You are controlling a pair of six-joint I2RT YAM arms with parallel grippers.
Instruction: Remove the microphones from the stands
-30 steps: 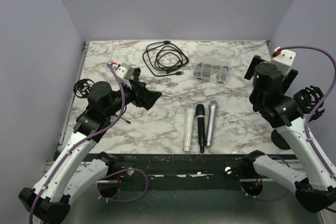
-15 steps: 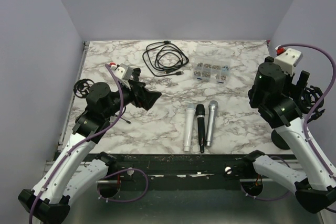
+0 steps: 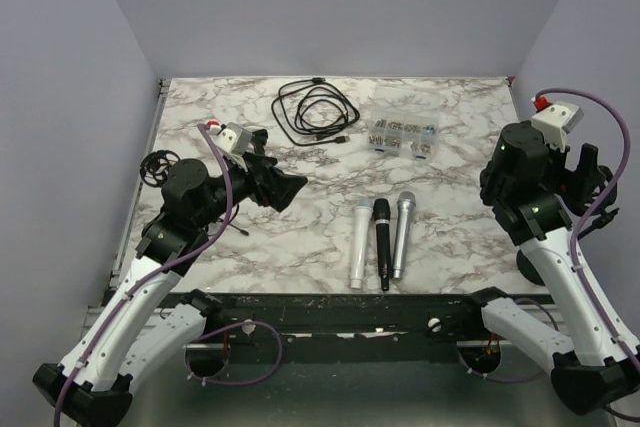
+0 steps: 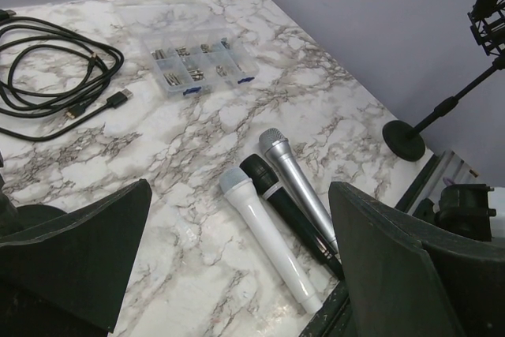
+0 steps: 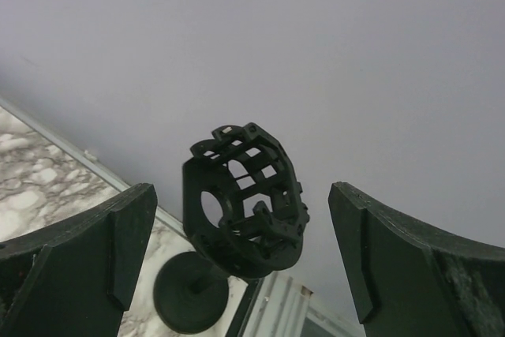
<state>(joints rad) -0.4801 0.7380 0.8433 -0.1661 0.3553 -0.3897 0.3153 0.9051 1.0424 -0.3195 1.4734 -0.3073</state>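
Reaches up and outward at the right edge of the table [image 3: 450, 237] with the right gripper [image 5: 241, 191], spread wide either side of the cage of the stand [image 5: 245, 203] (clear of both fingers). Holds the left gripper [image 4: 241, 195] high over the table, elbow bent, equally spread. Shows three microphones [image 3: 380, 239] lying side by side near the front edge.

The marble table [image 3: 300, 237] carries three microphones [image 3: 381, 239]; a coiled cable [image 3: 318, 112]; a clear box [image 3: 403, 135], perhaps of screws.

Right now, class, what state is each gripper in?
Left gripper: open, holding nothing.
Right gripper: open, holding nothing.
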